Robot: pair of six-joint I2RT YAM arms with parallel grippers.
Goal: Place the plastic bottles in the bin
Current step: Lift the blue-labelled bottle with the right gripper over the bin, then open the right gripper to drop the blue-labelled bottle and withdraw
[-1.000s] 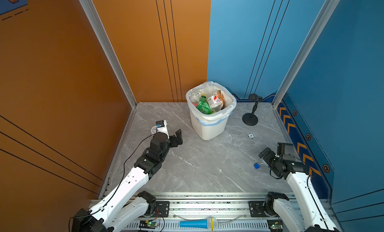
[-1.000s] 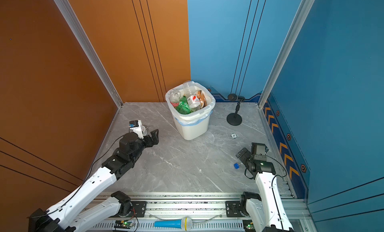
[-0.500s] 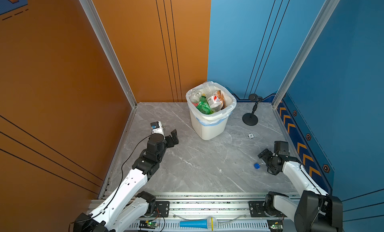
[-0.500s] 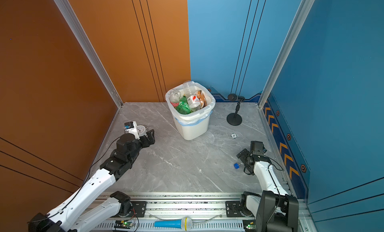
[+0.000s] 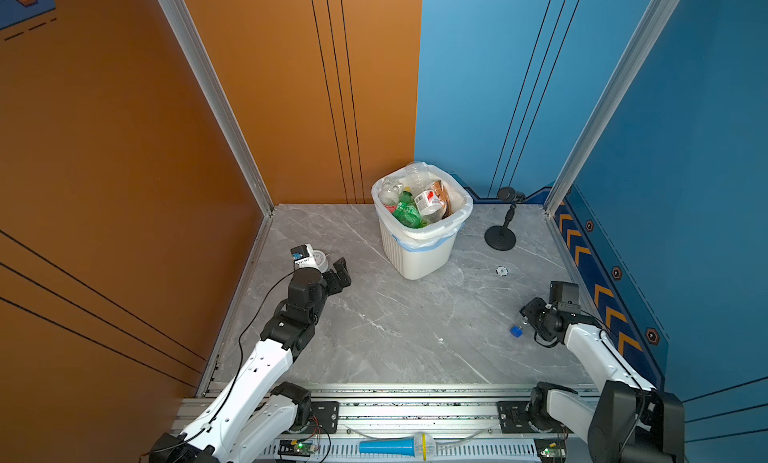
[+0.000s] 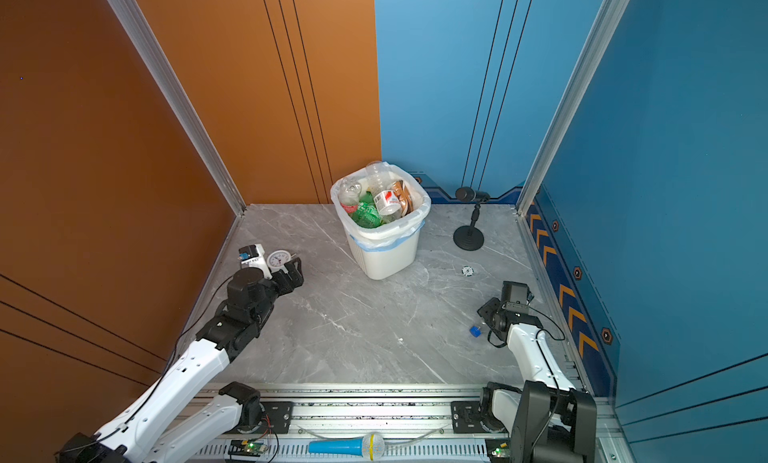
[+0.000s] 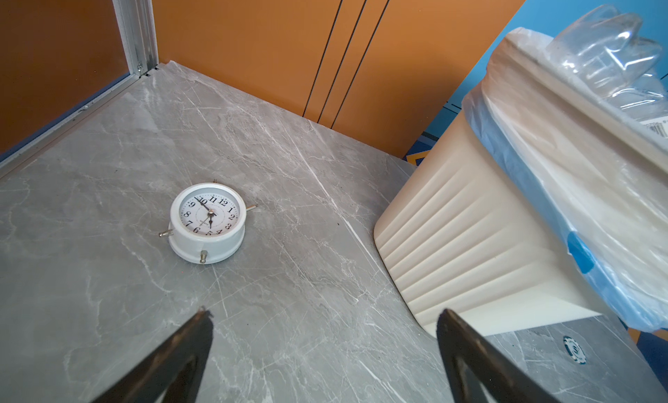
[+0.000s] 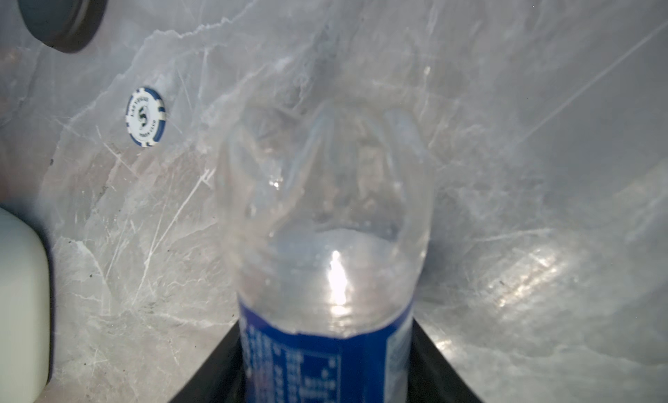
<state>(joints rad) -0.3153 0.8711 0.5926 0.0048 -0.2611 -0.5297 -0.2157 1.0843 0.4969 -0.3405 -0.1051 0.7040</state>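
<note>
- The white ribbed plastic bin (image 5: 419, 249), lined with a translucent bag, stands at the back of the grey marble table (image 5: 395, 336), heaped to the rim with plastic bottles (image 5: 409, 209).
- The only bottle seen outside it is a clear plastic bottle with a blue label (image 8: 325, 209), low at the table's right side, well apart from the bin.
- The right gripper (image 8: 325, 325) has its jaws pressed on that bottle's label.
- The left gripper (image 7: 325, 312) has its jaws apart and is empty.
- Outstanding, by estimate: lift, carry, release.
</note>
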